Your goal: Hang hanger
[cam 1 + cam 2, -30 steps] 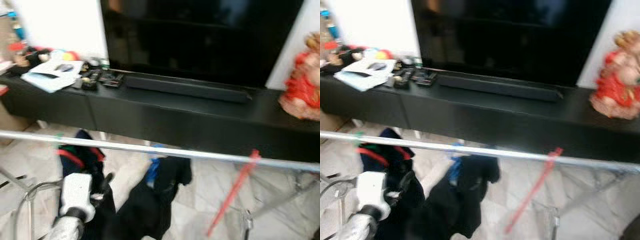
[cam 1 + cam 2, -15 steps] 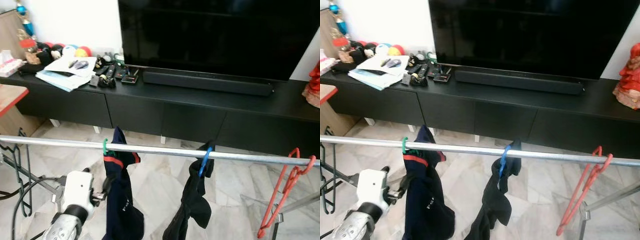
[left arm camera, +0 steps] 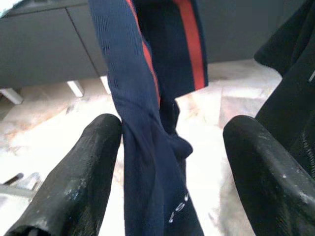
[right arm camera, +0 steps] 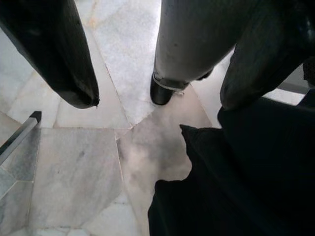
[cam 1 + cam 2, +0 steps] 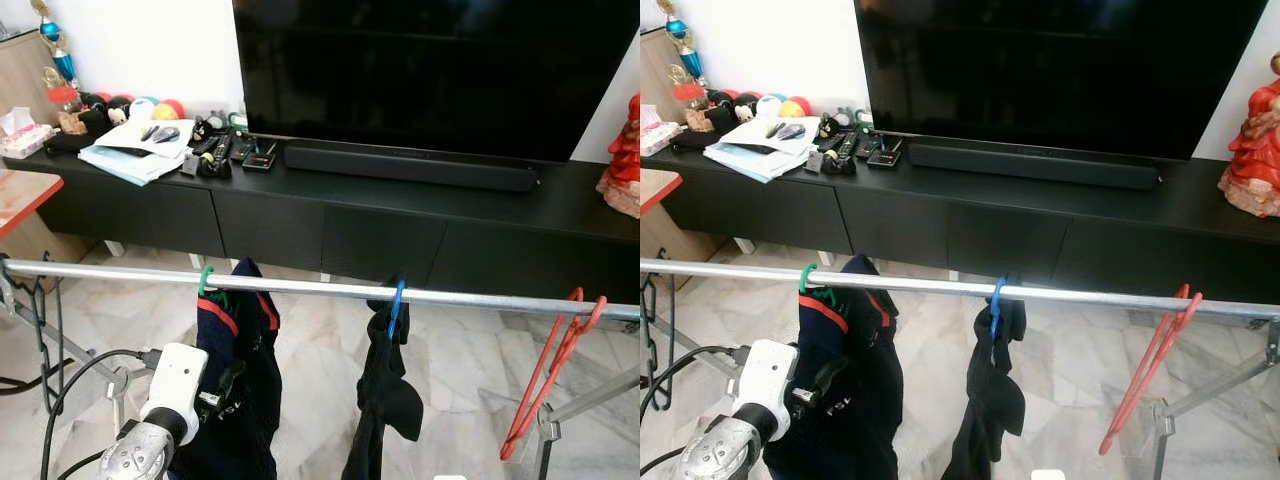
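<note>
Red hanger (image 5: 553, 372) hung on rail (image 5: 480, 297), far right end. Left pincer (image 3: 167, 162) spread wide around navy garment (image 5: 238, 380) on green hanger (image 5: 206, 283). Right pincer (image 4: 157, 98) held apart over floor.

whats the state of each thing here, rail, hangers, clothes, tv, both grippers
rail: level, carrying several hangers
green hanger: hooked on the rail, holding the navy garment
blue hanger: hooked on the rail, holding the black garment
red hanger: hooked on the rail, bare, tilted
TV: screen dark
left gripper: open, navy garment between its fingers
right gripper: open, pointing down at the floor
</note>
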Available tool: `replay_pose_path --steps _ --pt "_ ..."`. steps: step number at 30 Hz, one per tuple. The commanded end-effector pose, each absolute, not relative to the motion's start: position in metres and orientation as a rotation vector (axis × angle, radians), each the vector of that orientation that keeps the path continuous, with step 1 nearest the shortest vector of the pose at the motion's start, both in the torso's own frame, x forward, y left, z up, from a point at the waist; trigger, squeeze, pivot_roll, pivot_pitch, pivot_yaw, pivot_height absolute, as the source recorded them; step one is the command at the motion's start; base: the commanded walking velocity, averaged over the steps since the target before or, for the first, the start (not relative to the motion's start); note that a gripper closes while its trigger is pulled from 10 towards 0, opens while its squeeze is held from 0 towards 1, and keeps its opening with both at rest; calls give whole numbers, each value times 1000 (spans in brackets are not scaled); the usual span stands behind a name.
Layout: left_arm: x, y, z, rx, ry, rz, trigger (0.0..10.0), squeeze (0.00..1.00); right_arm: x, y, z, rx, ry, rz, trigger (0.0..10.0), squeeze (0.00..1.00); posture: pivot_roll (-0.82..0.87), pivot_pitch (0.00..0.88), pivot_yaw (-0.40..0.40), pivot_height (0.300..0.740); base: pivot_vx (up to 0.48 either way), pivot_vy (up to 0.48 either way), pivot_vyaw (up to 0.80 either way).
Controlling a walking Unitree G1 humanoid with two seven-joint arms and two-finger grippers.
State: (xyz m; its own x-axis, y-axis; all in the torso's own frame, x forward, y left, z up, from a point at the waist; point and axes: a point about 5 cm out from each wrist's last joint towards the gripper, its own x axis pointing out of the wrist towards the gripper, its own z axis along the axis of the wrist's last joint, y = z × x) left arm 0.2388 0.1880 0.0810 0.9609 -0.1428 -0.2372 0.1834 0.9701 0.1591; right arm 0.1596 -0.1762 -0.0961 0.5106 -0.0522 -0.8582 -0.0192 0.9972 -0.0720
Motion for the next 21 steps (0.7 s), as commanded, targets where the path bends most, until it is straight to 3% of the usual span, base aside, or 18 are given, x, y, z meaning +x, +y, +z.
replay_pose_path --steps 1,2,3,4,5,12,21 --pt "243 191 72 199 292 -152 10000 0 157 -176 -97 -69 1044 -28 10000 0 -18 59 15 740 0 0 0" --pt "246 192 71 220 301 -158 10000 0 157 -176 -97 -69 1044 -28 10000 0 -20 59 15 740 0 0 0" --pt "248 191 70 216 306 -164 4706 0 157 -176 -97 -70 1043 -28 10000 0 -21 60 14 740 0 0 0" --pt "250 190 70 205 309 -167 1922 0 157 -176 -97 -70 1043 -28 10000 0 -21 60 14 740 0 0 0" --pt "254 189 71 198 305 -169 0 0 157 -176 -97 -70 1042 -29 10000 0 -22 58 13 740 0 0 0" --pt "277 187 80 149 256 -165 0 0 156 -176 -97 -69 1043 -31 10000 0 -33 60 13 740 0 0 0" --pt "285 197 82 189 260 -102 0 0 156 -175 -98 -68 1044 -32 10000 0 -28 60 10 740 0 0 0"
